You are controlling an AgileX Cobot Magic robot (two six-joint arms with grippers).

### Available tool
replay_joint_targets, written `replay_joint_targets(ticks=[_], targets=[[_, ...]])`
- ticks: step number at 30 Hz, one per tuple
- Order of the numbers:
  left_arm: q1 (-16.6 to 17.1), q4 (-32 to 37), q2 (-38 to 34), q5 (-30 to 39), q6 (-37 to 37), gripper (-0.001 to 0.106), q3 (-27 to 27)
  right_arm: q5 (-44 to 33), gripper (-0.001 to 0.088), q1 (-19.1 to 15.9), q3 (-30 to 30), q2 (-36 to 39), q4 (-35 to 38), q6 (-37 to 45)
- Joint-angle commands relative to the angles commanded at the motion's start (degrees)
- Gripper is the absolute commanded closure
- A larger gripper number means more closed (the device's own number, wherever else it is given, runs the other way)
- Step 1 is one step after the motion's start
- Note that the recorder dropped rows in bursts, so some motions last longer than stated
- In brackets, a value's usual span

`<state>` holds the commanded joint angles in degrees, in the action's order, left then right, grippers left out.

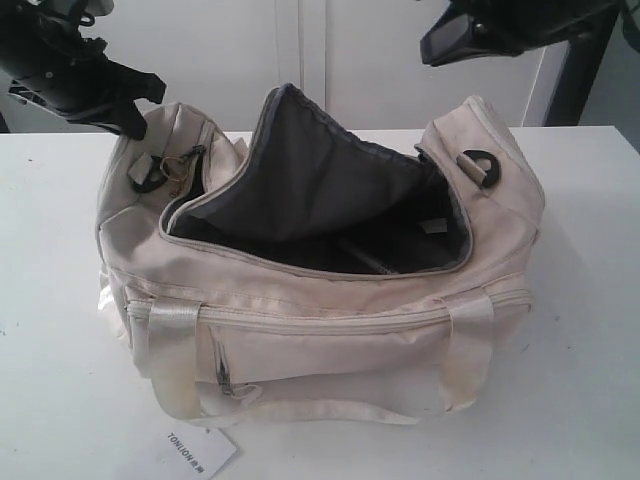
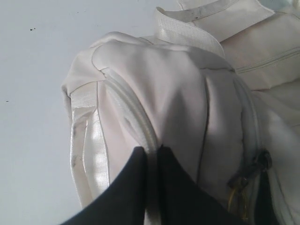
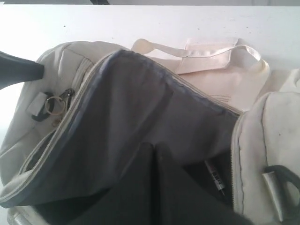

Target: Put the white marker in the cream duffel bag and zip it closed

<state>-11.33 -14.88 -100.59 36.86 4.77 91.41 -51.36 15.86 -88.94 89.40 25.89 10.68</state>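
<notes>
Right wrist view: white marker point(image 3: 214, 177) lies beside gripper point(image 3: 154, 146).

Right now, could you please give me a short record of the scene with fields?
bag: cream, on the white table, top zip open, dark lining flap standing up
marker: inside the bag, partly seen
left claw: closed on the zip seam at the bag's end
right claw: shut, empty, above the opening
tag: paper, on the table at the bag's front
</notes>
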Motion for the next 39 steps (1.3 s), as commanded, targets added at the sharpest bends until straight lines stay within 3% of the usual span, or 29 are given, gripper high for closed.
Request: replay_joint_targets(ticks=[16,28,30,36,39], targets=[[0.0,0.0,0.0,0.21,-0.02,0.105,0.0,-4.37,0.0868,13.28,-17.09,13.62,-18.03,-18.78],[0.0,0.0,0.0,0.21,-0.02,0.105,0.0,-1.34,0.0857,16.58,-25.9,22.96,-18.46,-23.87],[0.0,0.0,0.0,0.08,-0.02,0.105,0.0,0.49,0.0793,16.58,-25.9,23.31,-18.46,-26.13],[0.0,0.0,0.0,0.08,-0.02,0.105,0.0,3.44,0.0461,16.58,-25.78,23.98,-18.46,-29.31],[0.0,0.0,0.0,0.08,-0.02,0.105,0.0,3.42,0.035,16.58,-25.78,25.52,-19.09,-31.18]])
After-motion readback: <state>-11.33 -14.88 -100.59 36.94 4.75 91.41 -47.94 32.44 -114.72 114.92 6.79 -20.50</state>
